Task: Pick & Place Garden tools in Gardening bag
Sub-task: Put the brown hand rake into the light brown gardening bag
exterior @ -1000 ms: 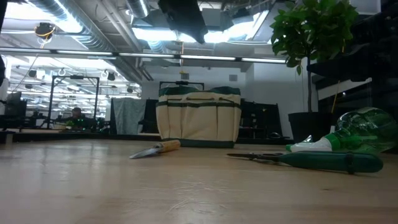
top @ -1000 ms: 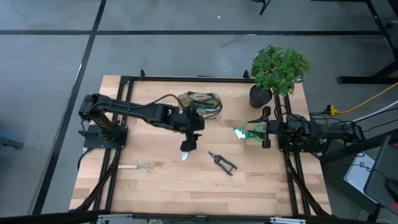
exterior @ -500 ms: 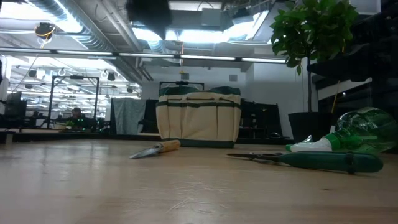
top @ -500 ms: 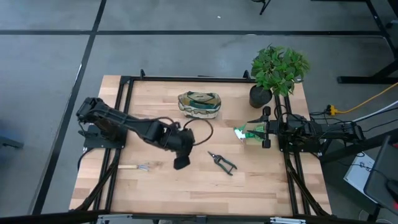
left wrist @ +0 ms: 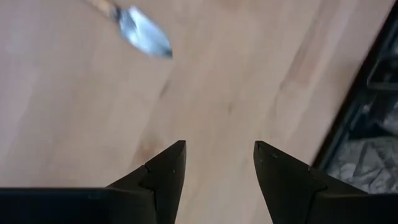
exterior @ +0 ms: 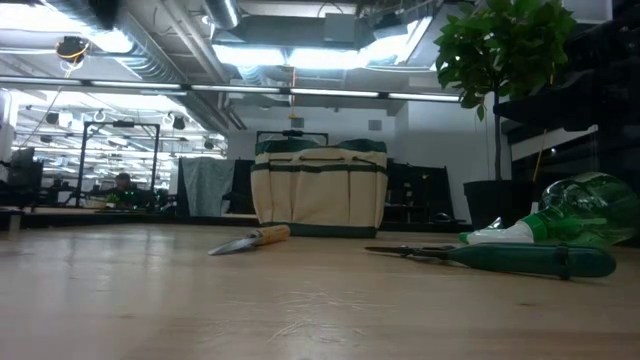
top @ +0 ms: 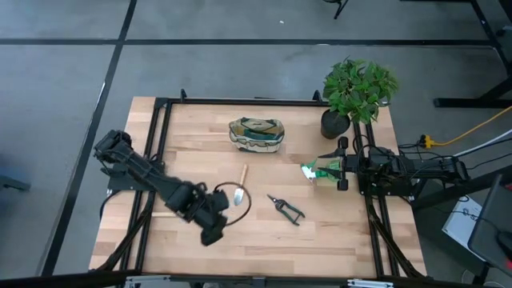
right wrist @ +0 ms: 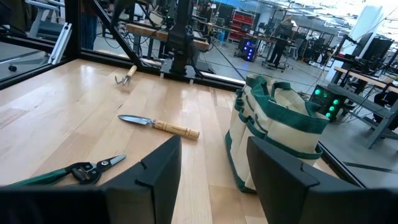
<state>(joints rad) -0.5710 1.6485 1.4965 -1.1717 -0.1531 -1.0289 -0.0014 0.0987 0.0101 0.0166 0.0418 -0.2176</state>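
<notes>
Meanwhile, every tool lies on the table outside the gardening bag [top: 256, 134].

High view: left gripper [top: 211, 234] hovers empty beside the trowel [top: 238, 189]; rake [top: 174, 214], pruning shears [top: 286, 207] and green-and-white item [top: 317, 171] lie apart. Low view: trowel lies flat before the bag. Left wrist view: jaws spread, blade ahead; best to centre over the handle before closing. Right wrist view: right gripper [right wrist: 211, 171] parked, jaws apart.
</notes>
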